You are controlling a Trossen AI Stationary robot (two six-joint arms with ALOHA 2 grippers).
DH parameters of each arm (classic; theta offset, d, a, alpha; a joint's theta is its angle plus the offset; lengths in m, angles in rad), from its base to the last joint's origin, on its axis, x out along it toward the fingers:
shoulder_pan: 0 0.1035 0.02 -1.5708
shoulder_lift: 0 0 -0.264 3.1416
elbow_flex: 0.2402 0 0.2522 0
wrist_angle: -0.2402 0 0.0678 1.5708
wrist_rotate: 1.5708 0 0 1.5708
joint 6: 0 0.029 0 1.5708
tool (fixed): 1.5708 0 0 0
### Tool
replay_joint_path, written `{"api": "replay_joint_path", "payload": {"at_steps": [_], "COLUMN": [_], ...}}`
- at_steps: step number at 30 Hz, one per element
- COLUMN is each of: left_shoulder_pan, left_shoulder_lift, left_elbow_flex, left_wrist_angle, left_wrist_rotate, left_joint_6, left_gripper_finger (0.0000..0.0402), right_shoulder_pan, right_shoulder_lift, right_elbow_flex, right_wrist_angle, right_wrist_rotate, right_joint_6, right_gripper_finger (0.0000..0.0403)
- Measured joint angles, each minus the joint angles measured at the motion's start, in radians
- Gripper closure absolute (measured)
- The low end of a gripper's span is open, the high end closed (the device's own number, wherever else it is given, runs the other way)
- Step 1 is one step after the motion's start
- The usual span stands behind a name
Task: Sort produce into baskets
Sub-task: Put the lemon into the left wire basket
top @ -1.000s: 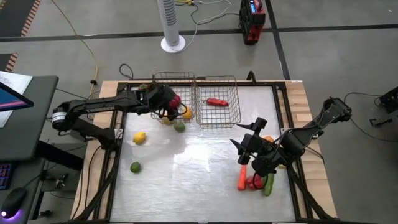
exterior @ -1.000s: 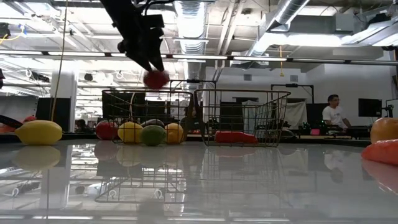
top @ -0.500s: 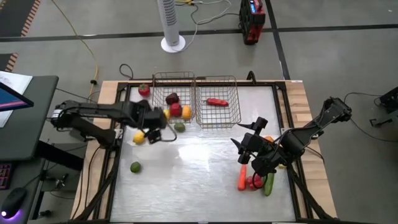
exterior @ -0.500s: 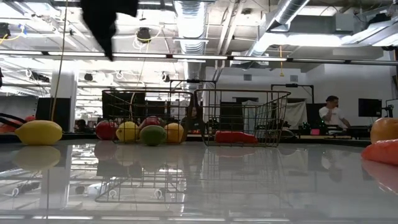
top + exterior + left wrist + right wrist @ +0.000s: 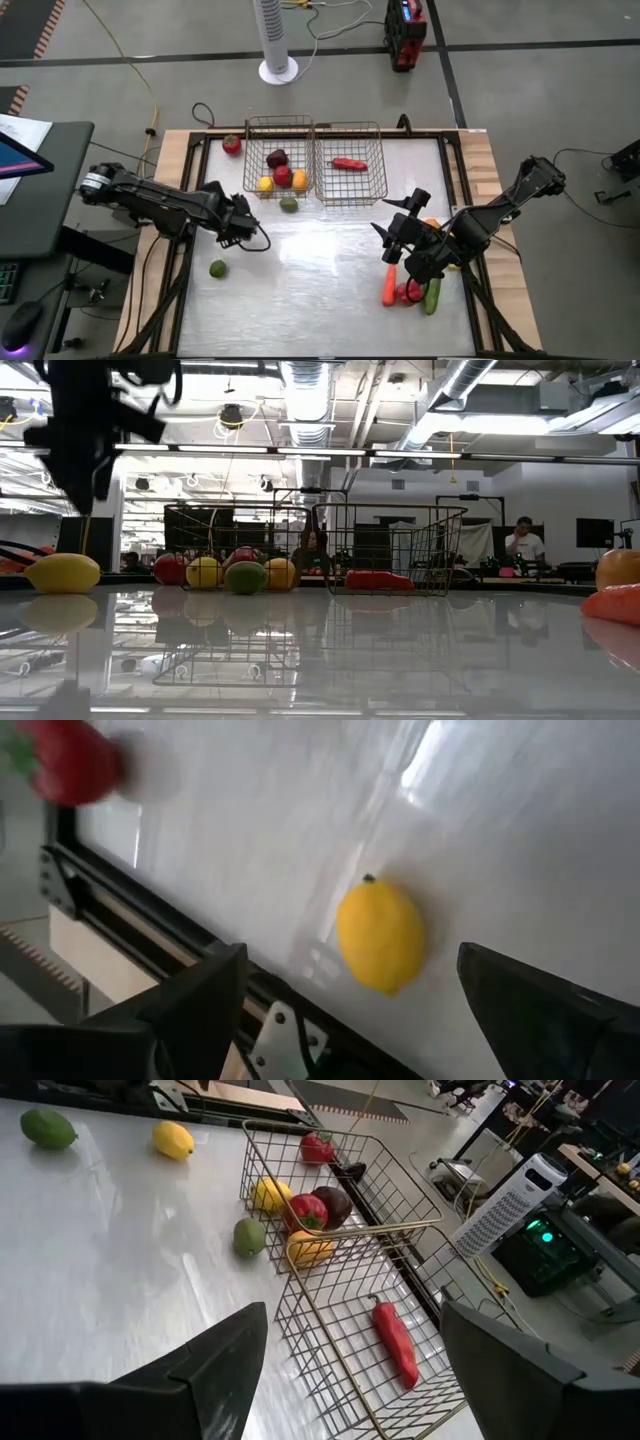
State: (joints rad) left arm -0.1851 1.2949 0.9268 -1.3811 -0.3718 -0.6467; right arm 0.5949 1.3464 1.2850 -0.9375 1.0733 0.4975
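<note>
My left gripper (image 5: 233, 220) is open and hovers over the yellow lemon (image 5: 380, 936), which lies on the table between its fingers, untouched; my arm hides it in the high view. The left wire basket (image 5: 262, 125) holds a red apple (image 5: 283, 176), a dark red fruit, a yellow one and an orange. The right basket (image 5: 372, 185) holds the red chili (image 5: 349, 164). My right gripper (image 5: 403, 236) is open and empty above the table's right part, beside the carrot (image 5: 389, 290) and cucumber (image 5: 432, 296).
A green lime (image 5: 289, 204) lies just in front of the left basket, another (image 5: 217, 268) near the table's left front. A red fruit (image 5: 232, 145) lies left of the baskets. An orange (image 5: 432, 224) and small red pieces (image 5: 408, 292) lie by my right gripper.
My left gripper has let go of the red apple, which has dropped into the left basket among the other fruit. The gripper has then gone toward the table's near left and down, and now stands over the lemon.
</note>
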Motion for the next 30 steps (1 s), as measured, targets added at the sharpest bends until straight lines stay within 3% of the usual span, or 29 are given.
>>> {"api": "replay_joint_path", "payload": {"at_steps": [5,10,21,25,30], "left_shoulder_pan": [0.077,0.134,0.176,0.175,0.176], "left_shoulder_lift": [0.0,0.0,0.0,0.0,0.0], "left_elbow_flex": [-0.111,-0.19,-0.329,-0.343,-0.329], "left_wrist_angle": [0.086,0.147,0.332,0.331,0.327], "left_wrist_rotate": [0.064,0.055,0.162,0.176,0.176], "left_joint_6": [0.032,0.04,0.07,0.062,0.061], "left_gripper_finger": [0.0056,0.0056,0.0062,0.0099,0.0177], "right_shoulder_pan": [0.0,0.0,0.0,0.0,-0.001], "right_shoulder_lift": [0.0,0.0,0.0,0.0,0.0], "right_elbow_flex": [0.0,0.0,0.0,0.0,0.0], "right_wrist_angle": [0.0,0.001,0.003,0.003,0.003], "right_wrist_rotate": [0.0,0.0,0.0,0.0,0.0], "right_joint_6": [0.0,0.0,0.0,0.0,0.0], "right_gripper_finger": [0.0079,0.0079,0.0079,0.0079,0.0079]}}
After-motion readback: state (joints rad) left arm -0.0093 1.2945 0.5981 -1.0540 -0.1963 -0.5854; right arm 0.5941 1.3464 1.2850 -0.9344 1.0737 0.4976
